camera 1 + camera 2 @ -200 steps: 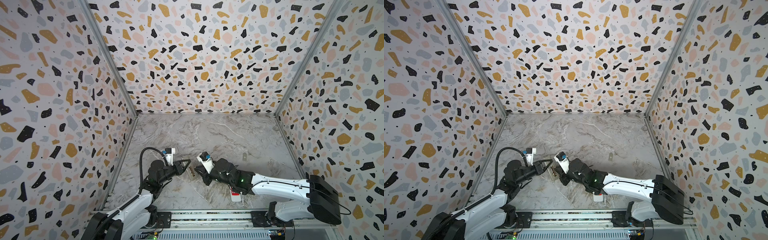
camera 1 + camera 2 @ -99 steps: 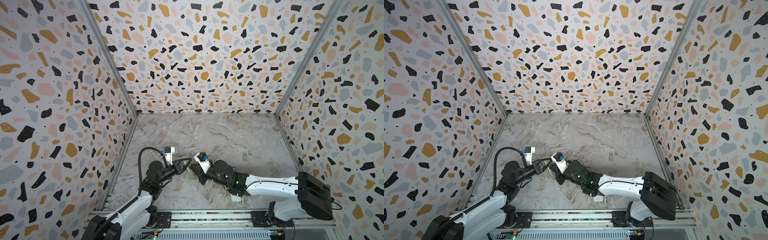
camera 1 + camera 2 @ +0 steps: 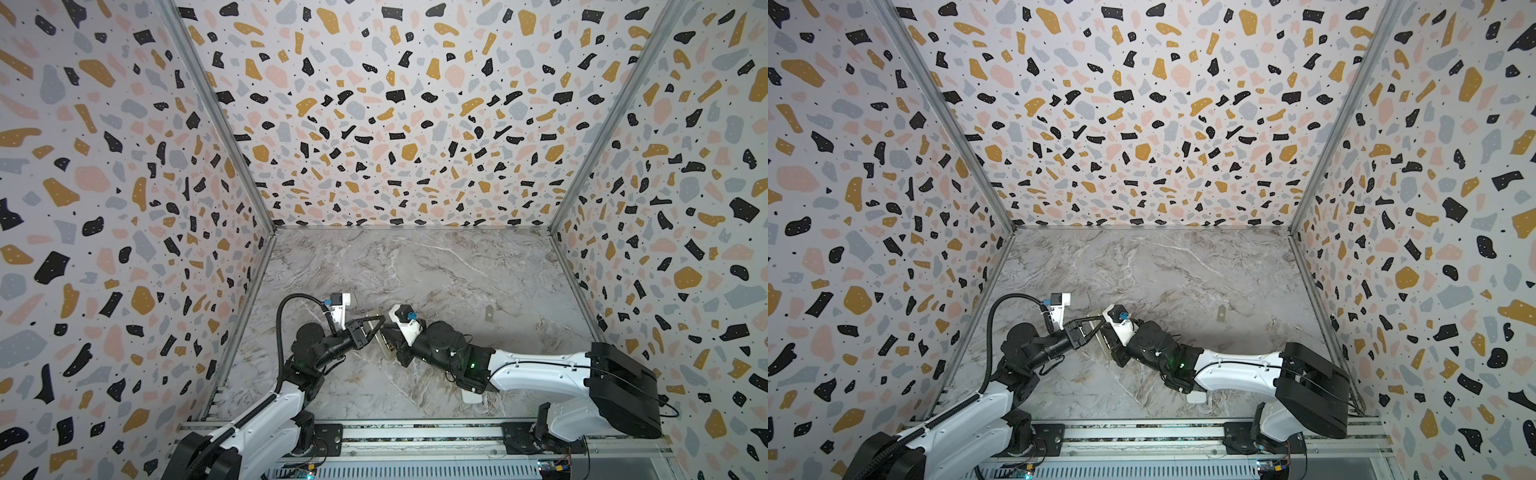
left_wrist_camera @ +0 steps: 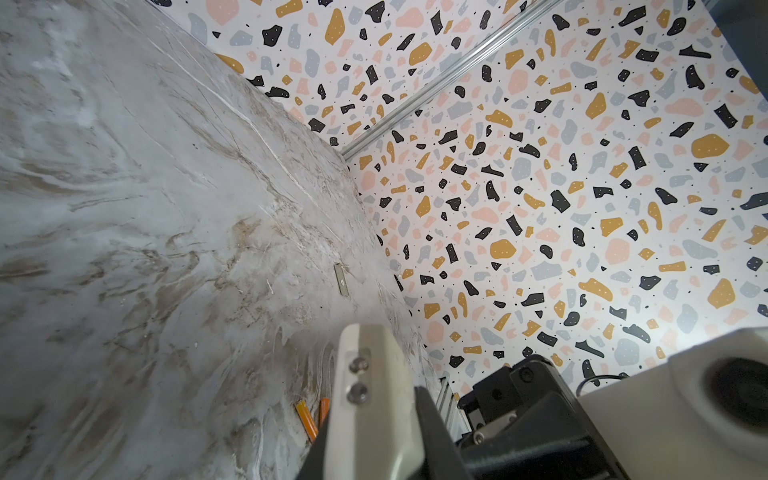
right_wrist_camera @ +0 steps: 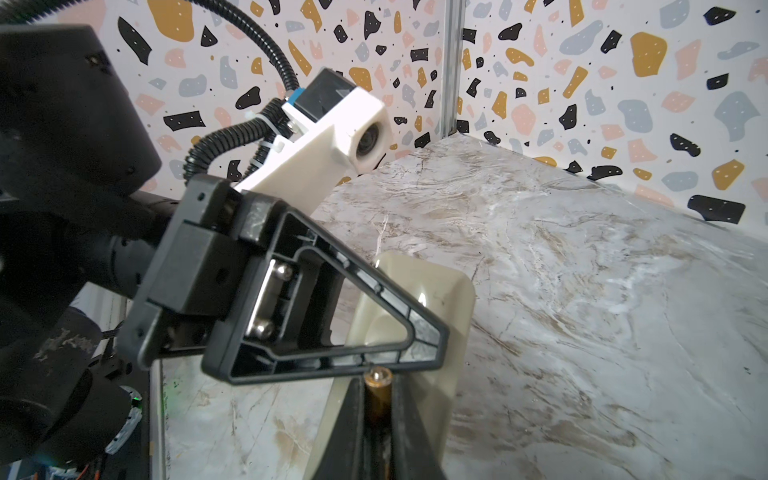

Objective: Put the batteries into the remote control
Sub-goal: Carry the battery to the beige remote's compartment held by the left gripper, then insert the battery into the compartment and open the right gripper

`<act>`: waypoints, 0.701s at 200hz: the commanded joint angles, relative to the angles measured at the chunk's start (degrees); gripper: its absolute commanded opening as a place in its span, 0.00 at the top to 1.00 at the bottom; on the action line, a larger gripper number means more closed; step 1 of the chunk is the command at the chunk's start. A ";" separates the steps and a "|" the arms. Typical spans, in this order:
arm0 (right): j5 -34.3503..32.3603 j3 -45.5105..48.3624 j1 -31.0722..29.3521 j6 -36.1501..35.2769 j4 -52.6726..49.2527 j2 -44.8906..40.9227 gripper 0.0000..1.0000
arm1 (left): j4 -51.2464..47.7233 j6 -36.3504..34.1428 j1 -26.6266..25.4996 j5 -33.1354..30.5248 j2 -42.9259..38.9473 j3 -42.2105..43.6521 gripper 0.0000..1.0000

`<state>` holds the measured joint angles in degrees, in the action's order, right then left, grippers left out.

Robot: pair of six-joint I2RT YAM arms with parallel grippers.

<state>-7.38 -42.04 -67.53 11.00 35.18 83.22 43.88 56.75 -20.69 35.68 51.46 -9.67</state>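
Observation:
My left gripper [image 3: 376, 326] [image 4: 372, 411] is shut on the cream remote control [image 3: 385, 348] [image 4: 365, 386] and holds it tilted above the marble floor. In the right wrist view the remote control [image 5: 419, 291] stands behind the left gripper's black triangular finger [image 5: 332, 316]. My right gripper [image 5: 377, 419] [image 3: 394, 334] is shut on a black battery with a gold end [image 5: 377, 392], whose tip sits right at the remote and the left finger. Two orange batteries [image 4: 305, 419] lie side by side on the floor near the front rail. Both grippers meet at the front left in both top views.
A small grey cover plate [image 3: 489, 313] [image 4: 341, 279] lies alone on the floor to the right. A white object [image 3: 471, 395] shows partly under my right forearm. Terrazzo walls close in the left, back and right; a metal rail [image 3: 415, 432] runs along the front.
My right gripper has moved only a little left with the battery, still at the remote held by the left gripper. The left arm has barely moved.

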 commanded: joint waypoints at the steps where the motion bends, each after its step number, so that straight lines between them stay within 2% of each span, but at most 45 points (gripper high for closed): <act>1: -1.07 0.46 -0.25 -0.97 1.39 -0.25 1.00 | 5.08 0.64 -0.26 1.16 -1.20 0.09 1.00; 140: -3.33 0.65 -2.26 -2.28 -0.28 1.59 1.00 | 8.62 2.67 -0.34 1.14 -2.57 0.70 1.00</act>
<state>-10.17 -41.36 -69.14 9.50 36.91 83.70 45.41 58.76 -20.69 35.38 50.37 -8.71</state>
